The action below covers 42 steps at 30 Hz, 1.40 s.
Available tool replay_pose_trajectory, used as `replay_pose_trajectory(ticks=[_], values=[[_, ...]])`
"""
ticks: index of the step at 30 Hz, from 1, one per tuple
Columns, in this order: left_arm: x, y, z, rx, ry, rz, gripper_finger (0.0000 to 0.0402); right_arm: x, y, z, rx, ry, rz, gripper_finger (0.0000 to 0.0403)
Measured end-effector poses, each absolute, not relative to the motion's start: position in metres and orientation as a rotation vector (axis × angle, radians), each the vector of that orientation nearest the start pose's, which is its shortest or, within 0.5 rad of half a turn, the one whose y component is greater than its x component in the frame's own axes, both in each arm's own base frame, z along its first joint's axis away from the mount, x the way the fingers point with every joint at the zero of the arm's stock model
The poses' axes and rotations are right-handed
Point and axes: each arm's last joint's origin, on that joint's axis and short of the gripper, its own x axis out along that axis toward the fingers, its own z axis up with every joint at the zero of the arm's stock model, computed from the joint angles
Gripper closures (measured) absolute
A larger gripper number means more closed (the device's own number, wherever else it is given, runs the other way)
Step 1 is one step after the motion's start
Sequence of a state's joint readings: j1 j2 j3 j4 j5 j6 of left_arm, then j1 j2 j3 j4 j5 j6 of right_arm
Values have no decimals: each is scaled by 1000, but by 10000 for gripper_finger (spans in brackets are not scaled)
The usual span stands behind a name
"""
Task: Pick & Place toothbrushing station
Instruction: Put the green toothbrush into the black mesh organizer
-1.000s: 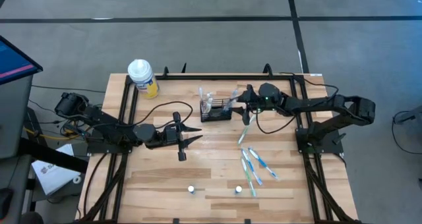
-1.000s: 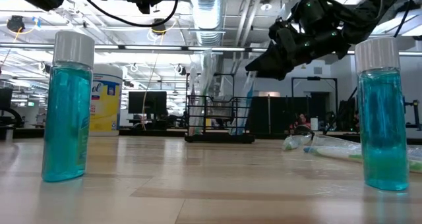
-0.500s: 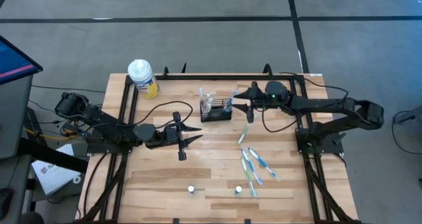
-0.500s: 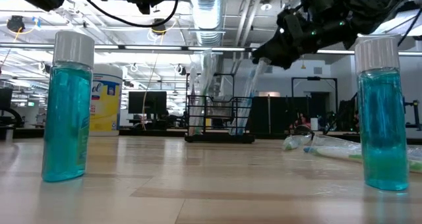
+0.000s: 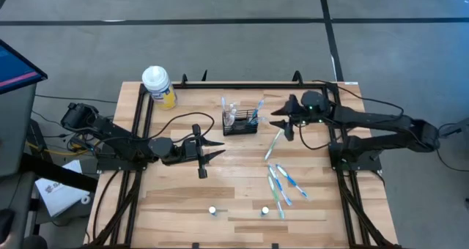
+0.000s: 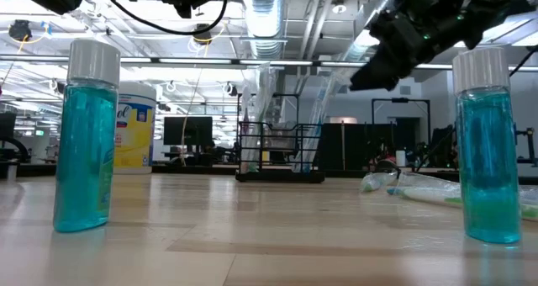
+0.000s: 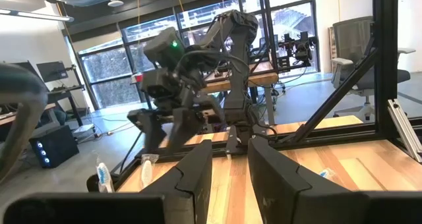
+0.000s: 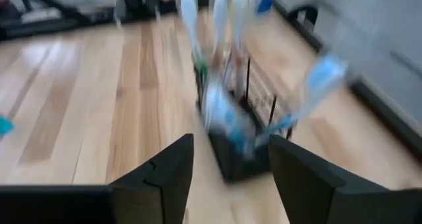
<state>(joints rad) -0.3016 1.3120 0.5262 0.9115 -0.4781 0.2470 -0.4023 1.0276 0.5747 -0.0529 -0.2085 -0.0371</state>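
The small black wire-mesh holder box (image 5: 240, 124) stands near the table's far edge. The right gripper (image 5: 282, 119) hangs just beside it, fingers spread and empty. The left gripper (image 5: 214, 149) waits mid-table, half open. The next grab should go slow and straight.

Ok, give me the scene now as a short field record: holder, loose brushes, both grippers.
holder: black wire-mesh holder at the table's far middle, wrapped toothbrushes standing in it
loose toothbrushes: wrapped toothbrushes lying flat on the wood, right of centre
right gripper: right gripper open and empty, just right of the holder
left gripper: left gripper parked left of centre, nothing between its fingers
other: yellow wipes canister at far left corner
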Motion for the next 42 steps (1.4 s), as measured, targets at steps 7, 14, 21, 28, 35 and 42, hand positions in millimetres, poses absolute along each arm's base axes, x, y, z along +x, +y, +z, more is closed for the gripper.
replay_pose_trajectory(ticks=[7, 14, 21, 28, 35, 42], values=[[253, -65, 240, 198, -94, 190, 309, 190, -74, 217, 168, 648, -175, 237], [253, -65, 240, 198, -95, 190, 309, 193, -72, 203, 268, 754, -182, 252], [253, -65, 240, 198, -94, 189, 309, 199, -70, 181, 472, 888, -245, 264], [253, -65, 240, 197, -95, 190, 309, 202, -71, 165, 628, 963, -324, 265], [253, -65, 241, 191, -111, 192, 309, 204, -72, 162, 767, 953, -414, 267], [252, -64, 244, 177, -142, 195, 309, 202, -73, 160, 857, 921, -520, 270]])
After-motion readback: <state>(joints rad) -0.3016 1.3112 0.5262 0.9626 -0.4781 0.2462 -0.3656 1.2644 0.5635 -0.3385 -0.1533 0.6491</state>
